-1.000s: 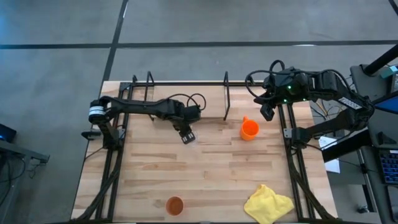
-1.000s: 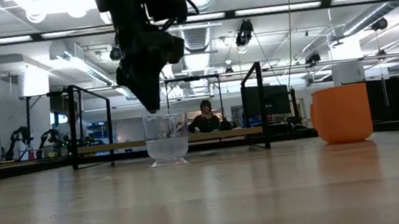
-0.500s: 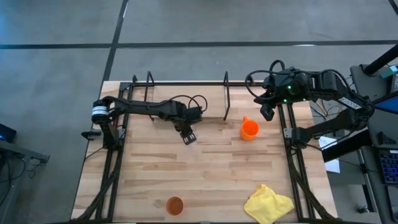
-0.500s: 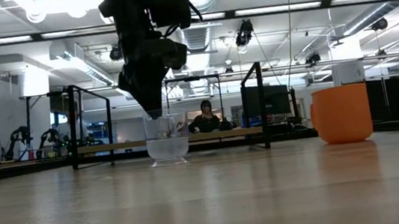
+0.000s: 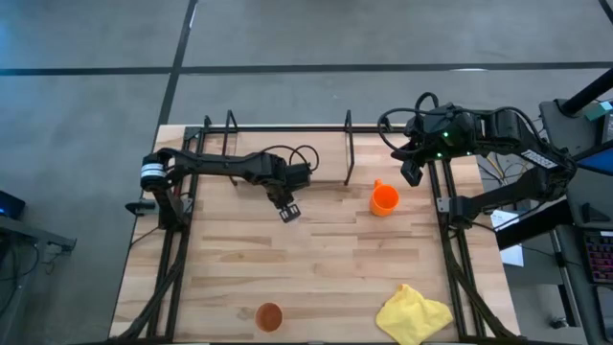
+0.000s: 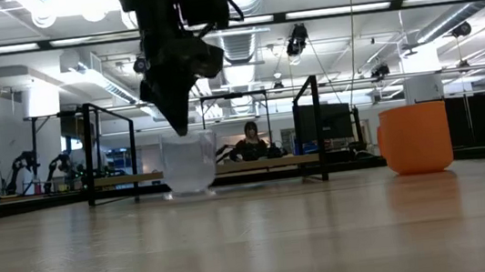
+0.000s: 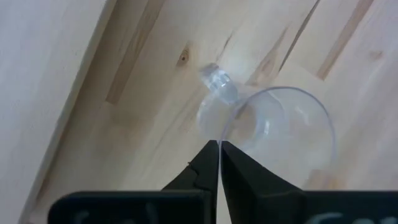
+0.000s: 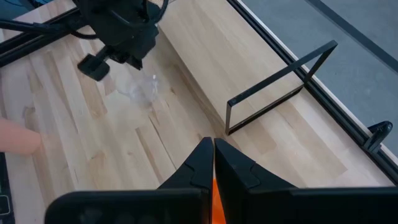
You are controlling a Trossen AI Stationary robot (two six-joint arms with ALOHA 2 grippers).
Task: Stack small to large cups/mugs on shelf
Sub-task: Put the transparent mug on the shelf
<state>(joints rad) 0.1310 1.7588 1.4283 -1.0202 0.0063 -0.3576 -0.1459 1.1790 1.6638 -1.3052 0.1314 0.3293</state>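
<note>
The tiny clear glass (image 6: 189, 167) stands mid-table in front of the shelf, and my left gripper (image 7: 219, 146) is shut on it from above. The orange mug (image 5: 384, 198) rests on its base right of the shelf. The terracotta tumbler (image 5: 269, 315) stands at the near edge. The shelf (image 5: 348, 153), a wooden board with black wire end frames, stands along the far edge. My right gripper (image 5: 412, 175) hangs shut just beyond the mug, touching nothing. My left gripper pinches the glass's rim (image 7: 221, 138) between its two fingers, one inside the cup and one outside. The fingers (image 6: 176, 116) come from above, pointing down. Whether the glass's base (image 6: 192, 192) sits on the table or hangs just clear of it, I cannot tell.
A crumpled yellow cloth (image 5: 414, 314) lies at the near right corner. Bare wood (image 5: 326, 259) stretches between the glass and the near edge. The arms' base frames (image 5: 172, 249) run along both table sides.
My left gripper has stayed nearly in place, but the glass has moved, standing a little further left in the low view than before. My right arm has kept still.
</note>
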